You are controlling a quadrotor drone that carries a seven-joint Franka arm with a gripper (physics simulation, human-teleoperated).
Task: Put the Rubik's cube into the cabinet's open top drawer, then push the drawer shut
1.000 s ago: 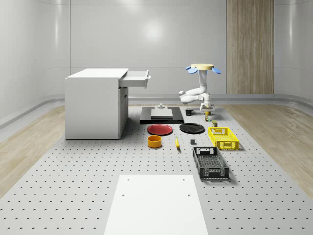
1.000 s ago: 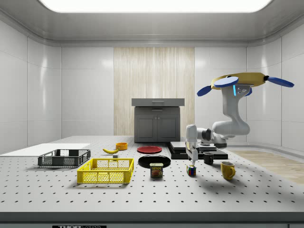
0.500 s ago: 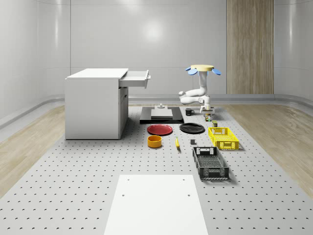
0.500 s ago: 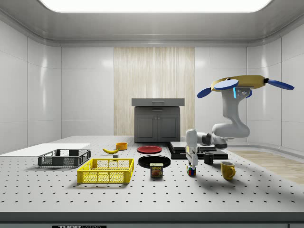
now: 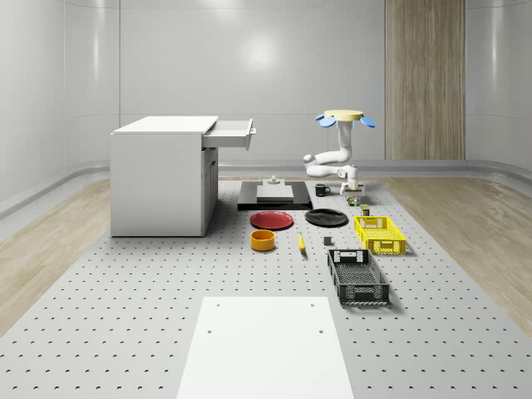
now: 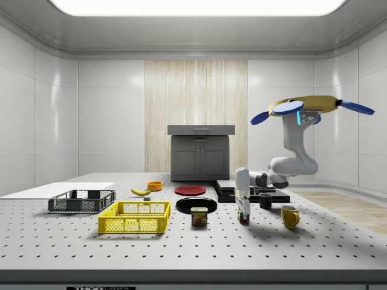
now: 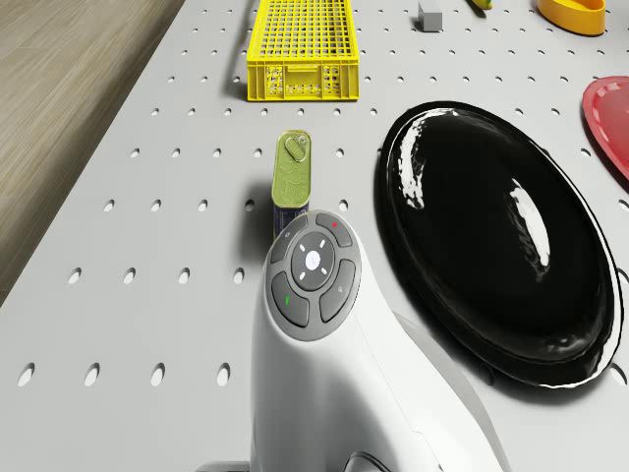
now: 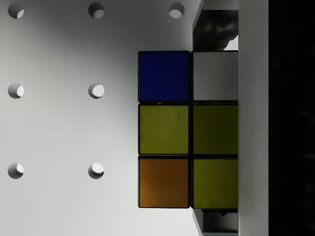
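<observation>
The Rubik's cube point(image 6: 243, 218) point(image 8: 165, 130) rests on the perforated table, between a tin and a yellow mug. My gripper point(image 6: 243, 211) points straight down over it. In the wrist view its fingers point(image 8: 216, 29) press against two opposite sides of the cube, with no gap showing. The drone point(image 6: 308, 106) point(image 5: 345, 115) hovers above the table's far right part in the whole-scene view, with the arm bent down in front of it. The grey cabinet point(image 5: 162, 179) stands far off at the whole-scene view's left. Its top drawer point(image 5: 233, 133) is pulled open.
A tin point(image 7: 292, 182) and a black plate point(image 7: 501, 246) lie close to the cube, and a yellow mug point(image 6: 289, 216) and a black mug point(image 6: 265, 200) sit on its other side. A yellow basket point(image 6: 136, 217), black crate point(image 6: 81, 201) and red plate point(image 5: 272, 219) are farther away.
The arm has lowered the gripper from just above the cube down around it. The drone has stayed at about the same place.
</observation>
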